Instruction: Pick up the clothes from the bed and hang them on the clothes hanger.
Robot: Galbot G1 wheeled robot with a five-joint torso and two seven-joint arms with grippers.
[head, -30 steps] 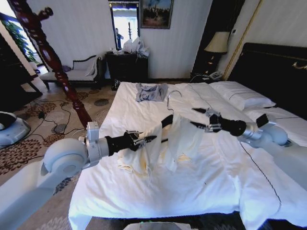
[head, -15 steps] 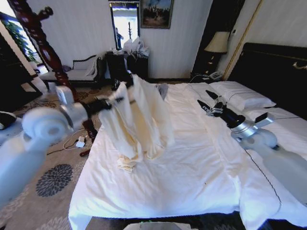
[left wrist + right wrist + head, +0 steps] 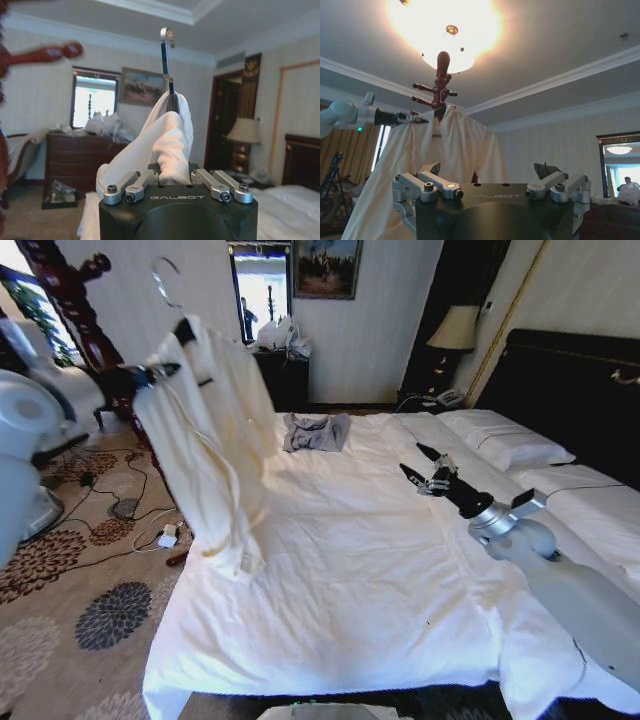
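The cream shirt (image 3: 215, 440), draped on the black hanger (image 3: 185, 335), is gripped by the left hand (image 3: 165, 370) and hangs lengthwise below it, off the bed (image 3: 350, 570). The wooden pole (image 3: 60, 290) lies just beyond. The right hand (image 3: 420, 468) is released, well apart.

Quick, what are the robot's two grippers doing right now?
Left gripper: shut on the clothes hanger carrying the clothes, lifted beside the bed.
Right gripper: open, holding nothing, above the bed.
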